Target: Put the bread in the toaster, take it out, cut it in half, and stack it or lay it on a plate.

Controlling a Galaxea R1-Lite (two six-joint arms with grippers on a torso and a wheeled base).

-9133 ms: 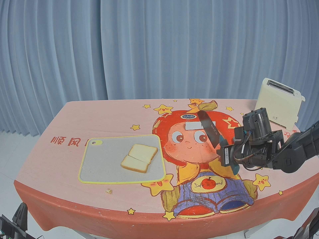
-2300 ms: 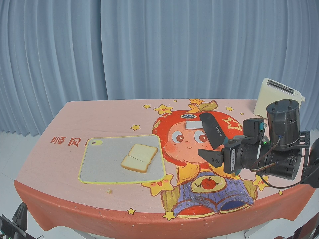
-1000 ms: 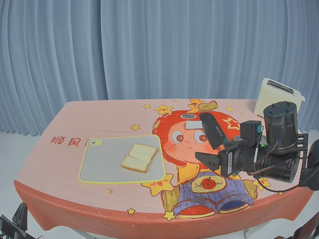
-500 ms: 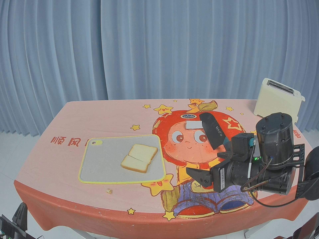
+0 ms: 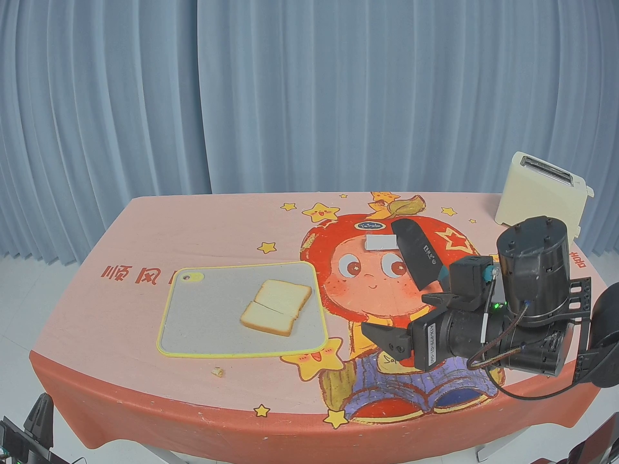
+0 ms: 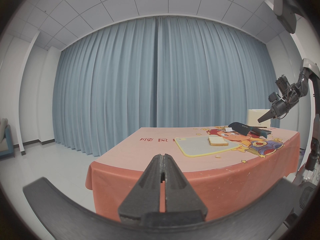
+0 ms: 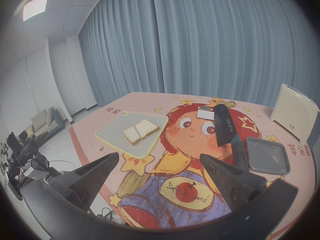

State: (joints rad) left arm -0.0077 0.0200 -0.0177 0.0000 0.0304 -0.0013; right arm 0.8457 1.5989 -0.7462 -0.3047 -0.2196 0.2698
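Head view: with our right gripper [image 5: 396, 317] hanging open, we judge it should cross to the halved bread [image 5: 276, 307] on the cutting board [image 5: 193, 317] at nine o'clock, pinching lightly for the plate [image 7: 266, 155].

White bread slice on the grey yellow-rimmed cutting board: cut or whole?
Cut. The white bread slice lies as two halves side by side on the grey yellow-rimmed cutting board, a clear split line between them.
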